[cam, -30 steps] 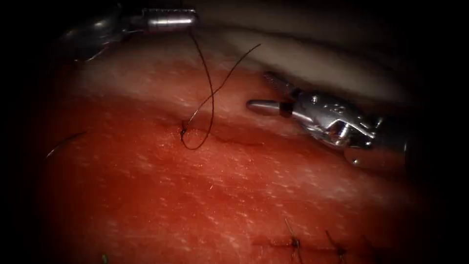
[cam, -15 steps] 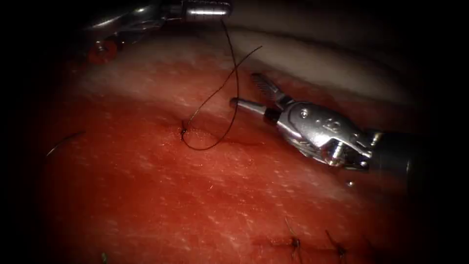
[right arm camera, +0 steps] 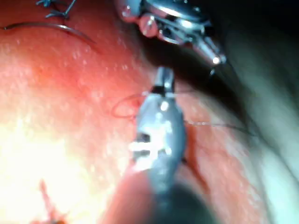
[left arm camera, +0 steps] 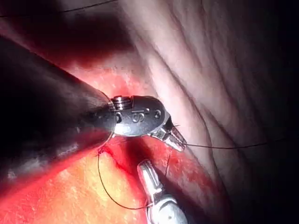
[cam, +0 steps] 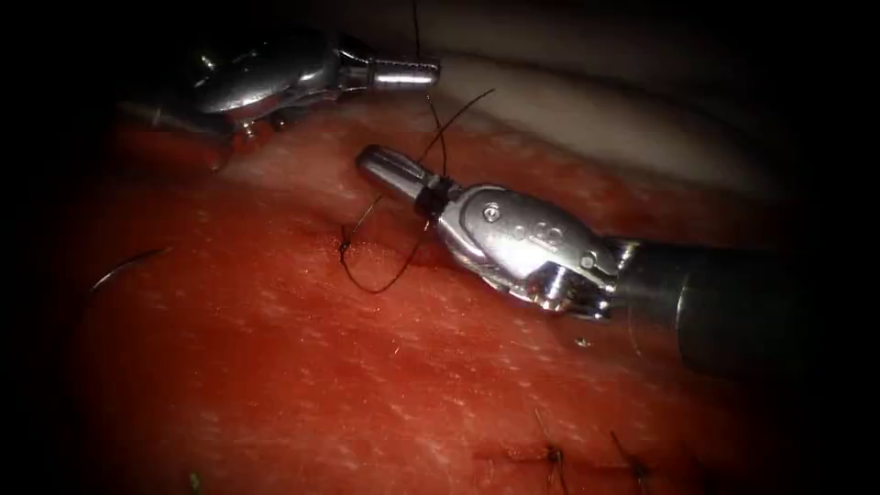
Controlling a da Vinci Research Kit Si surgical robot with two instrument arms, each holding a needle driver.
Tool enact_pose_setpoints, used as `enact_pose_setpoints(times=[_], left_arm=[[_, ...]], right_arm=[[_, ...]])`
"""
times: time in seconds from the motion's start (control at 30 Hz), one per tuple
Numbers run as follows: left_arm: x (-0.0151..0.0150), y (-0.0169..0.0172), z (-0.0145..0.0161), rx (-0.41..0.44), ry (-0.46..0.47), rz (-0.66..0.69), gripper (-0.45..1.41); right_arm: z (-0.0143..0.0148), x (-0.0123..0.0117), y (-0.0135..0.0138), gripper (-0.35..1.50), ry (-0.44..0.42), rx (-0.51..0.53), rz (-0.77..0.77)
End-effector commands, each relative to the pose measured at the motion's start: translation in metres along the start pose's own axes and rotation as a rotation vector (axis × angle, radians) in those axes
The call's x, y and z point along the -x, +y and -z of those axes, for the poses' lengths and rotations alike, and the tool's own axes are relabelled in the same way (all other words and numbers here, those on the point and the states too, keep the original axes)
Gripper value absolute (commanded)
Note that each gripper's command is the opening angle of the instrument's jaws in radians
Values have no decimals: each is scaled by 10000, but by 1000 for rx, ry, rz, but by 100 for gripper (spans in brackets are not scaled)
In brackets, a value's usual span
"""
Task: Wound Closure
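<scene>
- Near, along the lower edge: finished stitches [cam: 553, 454] in the tissue [cam: 367, 385]; soft, slick with red fluid [cam: 275, 348]; likely to tear if pinched hard.
- Far left of the cut: needle [cam: 124, 269] lying loose on the tissue, not in it, held by neither tool; stiff and thin; best taken on the body of its curve, not the tip.
- Middle: thread [cam: 390, 280] looping out of a stitch point [cam: 345, 246] at the cut [cam: 440, 266]; light, limp, prone to slip and snag; best gripped firmly and away from the knot.
- Right tool [cam: 390, 174] clenched, holding nothing, tip among the strands; a second ago spread open and farther right.
- Farthest: left tool [cam: 412, 73] clamped on the thread, lifting it; since then shifted right.
</scene>
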Motion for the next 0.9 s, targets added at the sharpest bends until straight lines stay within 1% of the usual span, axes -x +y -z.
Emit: enact_pose_setpoints(times=[0.03, 0.1, 0.17, 0.2, 0.3, 0.37, 0.4, 0.47, 0.53, 0.63, 0.77, 0.83, 0.9], left_arm=[[14, -2, -2, -2, -5, 4, -35], [28, -3, 3, -3, -11, 10, -35], [38, 2, 10, -5, -16, 14, -35], [41, 8, 15, -1, -18, 18, -35], [42, 20, 22, 5, -20, 19, -35], [43, 25, 25, 3, -21, 19, -35], [44, 32, 27, 4, -22, 18, -35], [46, 39, 28, 4, -23, 17, -35], [50, 46, 29, 4, -22, 21, -35], [55, 64, 34, 5, -25, 24, -35], [56, 75, 42, 12, -18, 24, -35], [56, 80, 53, 18, -17, 30, -35], [58, 81, 55, 17, -17, 29, -35]], right_arm=[[-9, 0, -2, -35, 20, 1, 0], [-8, -2, -4, -35, 39, 26, 0], [-7, -1, -6, -21, 59, 74, -48], [-6, 0, -7, -11, 58, 110, -106], [-5, 3, -9, -1, 64, 150, -209], [-5, 4, -9, 0, 69, 176, -272], [-5, 6, -10, 0, 79, 209, -342], [-6, 9, -12, 0, 89, 242, -390], [-7, 14, -14, 7, 96, 262, -438], [-8, 28, -16, 16, 59, 301, -572], [-3, 38, -16, 16, 24, 339, -622], [2, 40, -12, 16, 25, 360, -656], [4, 40, -9, 16, 24, 373, -683]])
